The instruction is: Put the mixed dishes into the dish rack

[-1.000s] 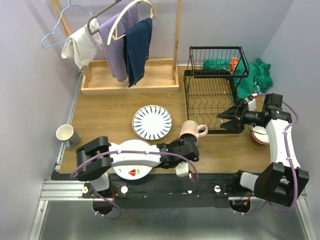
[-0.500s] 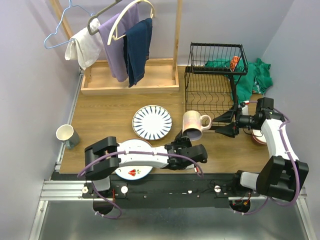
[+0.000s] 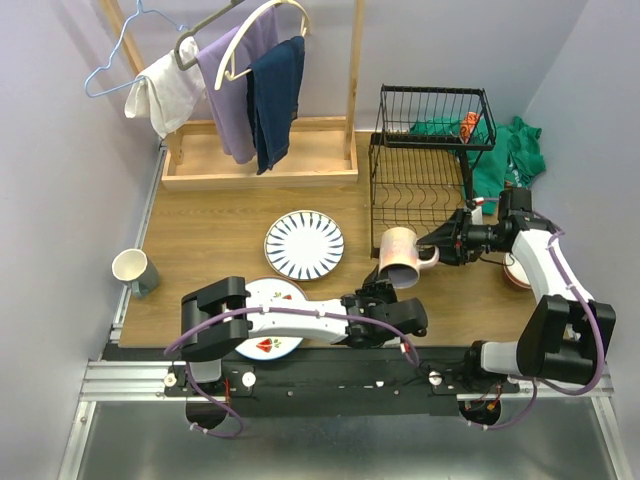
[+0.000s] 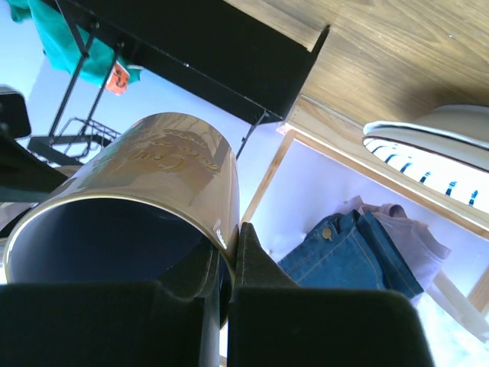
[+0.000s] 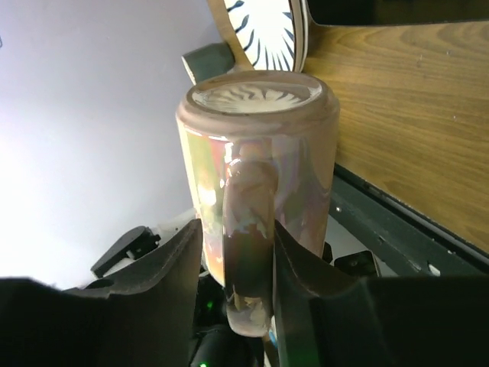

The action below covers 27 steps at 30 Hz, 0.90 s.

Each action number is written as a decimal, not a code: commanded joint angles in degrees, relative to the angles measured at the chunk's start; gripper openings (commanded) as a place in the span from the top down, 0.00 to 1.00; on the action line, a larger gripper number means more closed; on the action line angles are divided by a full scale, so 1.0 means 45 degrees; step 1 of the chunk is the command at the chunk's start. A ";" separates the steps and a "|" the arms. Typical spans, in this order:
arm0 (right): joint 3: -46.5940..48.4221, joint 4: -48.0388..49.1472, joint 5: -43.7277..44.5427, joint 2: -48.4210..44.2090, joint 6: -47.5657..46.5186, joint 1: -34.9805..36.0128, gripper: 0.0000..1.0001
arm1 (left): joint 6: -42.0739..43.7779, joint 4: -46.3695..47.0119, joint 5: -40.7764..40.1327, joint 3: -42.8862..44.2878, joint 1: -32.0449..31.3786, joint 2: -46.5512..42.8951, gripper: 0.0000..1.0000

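Left gripper [image 4: 229, 248] is pinching the mug [image 3: 402, 256] by its rim wall, jaws nearly closed, one finger inside and one outside. Mug is hanging tilted above the table [image 3: 220, 230], just in front of the dish rack [image 3: 420, 190]. Right gripper [image 5: 238, 245] is straddling the mug's handle, jaws about half open, with a gap showing on one side, so not clamped. Striped plate [image 3: 304, 244] is lying left of the mug.
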 commanded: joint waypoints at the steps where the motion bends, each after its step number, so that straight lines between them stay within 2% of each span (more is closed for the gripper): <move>1: 0.0323 -0.0231 0.0478 0.0252 -0.0445 0.0166 0.66 | 0.0209 0.1630 -0.1329 0.0714 -0.0152 -0.0044 0.97; 2: 0.0284 -0.0425 0.0536 0.0272 -0.0561 0.0166 0.72 | 0.0249 0.1845 -0.1310 0.0695 -0.0152 -0.0024 0.96; 3: 0.0264 -0.0524 0.0768 0.0273 -0.0775 0.0166 0.84 | 0.0269 0.2273 -0.1387 0.0695 -0.0152 -0.0005 0.92; 4: 0.0264 -0.0602 0.0887 0.0273 -0.0797 0.0166 0.99 | 0.0172 0.2412 -0.1485 0.0695 -0.0133 -0.0024 0.84; 6: 0.0225 -0.0661 0.0773 0.0253 -0.0875 0.0185 0.99 | -0.0120 0.2433 -0.1583 0.0675 -0.0075 -0.0121 0.80; 7: 0.0264 -0.0623 0.0693 0.0272 -0.0875 0.0186 0.99 | -0.0354 0.2356 -0.1680 0.0656 -0.0035 -0.0199 0.75; 10: 0.0653 -0.0311 0.0479 0.0253 -0.1051 0.0186 0.99 | -0.1836 0.1965 -0.1856 0.0636 0.0257 -0.0434 0.70; 12: 0.0946 -0.0076 0.0555 0.0272 -0.1225 0.0205 0.99 | -0.2911 0.1538 -0.1799 0.0500 0.0375 -0.0765 0.70; 16: 0.1941 -0.0173 0.0984 0.0487 -0.2084 0.0283 0.99 | -0.3811 0.1984 -0.1798 -0.0281 0.0395 -0.1235 0.70; 21: 0.2471 -0.0291 0.1785 0.0683 -0.2944 0.0283 0.99 | -0.5452 0.1749 -0.1780 -0.0340 0.0414 -0.1177 0.69; 22: 0.2471 -0.0213 0.1864 0.0663 -0.2984 0.0283 0.99 | -0.5647 0.1788 -0.1721 -0.0360 0.0414 -0.1177 0.62; 27: 0.2394 0.0860 0.1962 0.0449 -0.3220 0.0283 0.99 | -0.6331 0.2005 -0.1194 -0.0496 0.0512 -0.1235 0.56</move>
